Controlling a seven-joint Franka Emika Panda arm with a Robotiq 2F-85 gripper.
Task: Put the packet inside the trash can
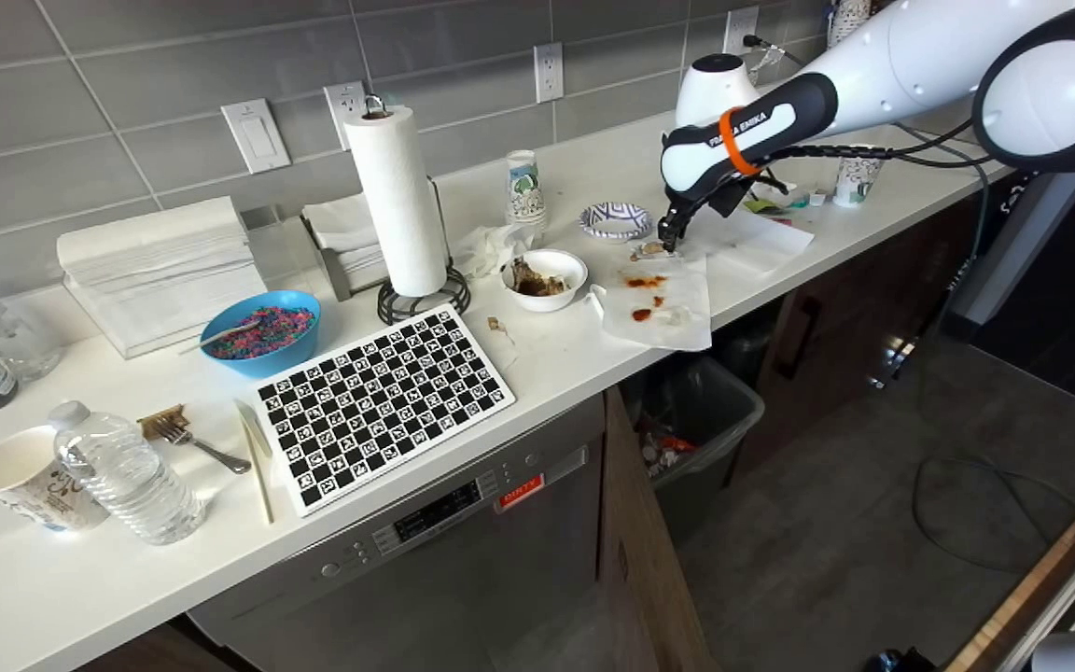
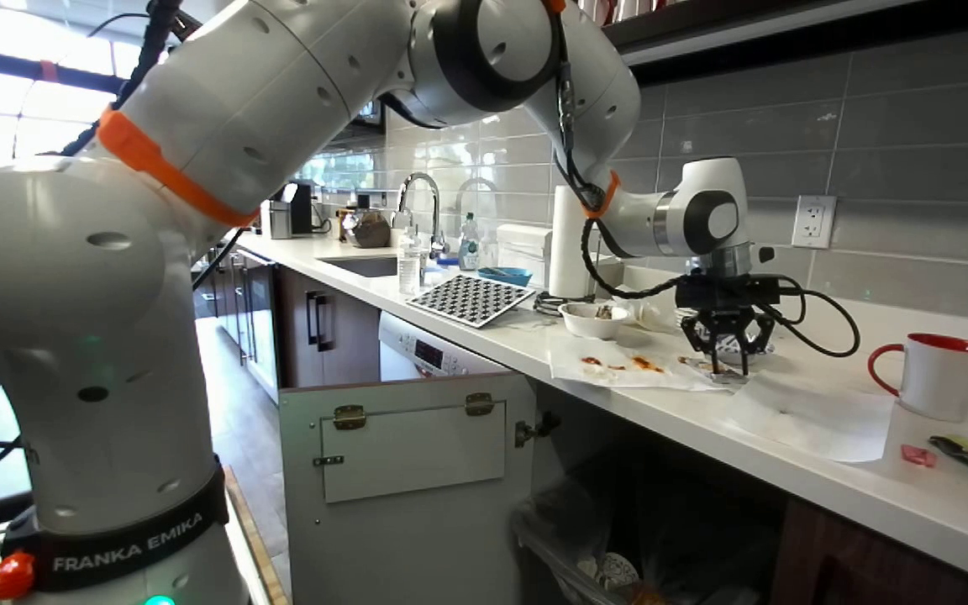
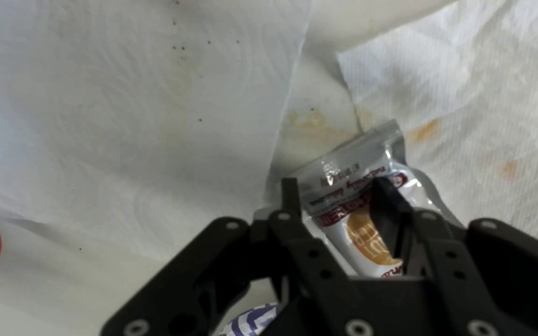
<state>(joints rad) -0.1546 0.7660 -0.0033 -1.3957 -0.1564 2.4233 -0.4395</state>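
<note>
The packet (image 3: 367, 224) is silver and white with dark red lettering and an orange oval. It lies on the white worktop by a stained paper sheet and also shows in both exterior views (image 1: 654, 250) (image 2: 728, 378). My gripper (image 3: 336, 186) points down over it, fingers apart, in both exterior views (image 1: 668, 239) (image 2: 729, 366). One finger is beside the packet's edge; the other covers part of its face. I cannot tell whether they touch it. The trash can (image 1: 733, 425), dark with a clear liner and some rubbish, stands below the worktop; it also shows in an exterior view (image 2: 555, 567).
A stained paper sheet (image 1: 677, 322), a white bowl (image 1: 545, 301) and a patterned plate (image 1: 614, 220) are near the gripper. A red-handled mug (image 2: 944, 378) stands at the other side. An open cabinet door (image 2: 408, 538) sticks out beside the trash can.
</note>
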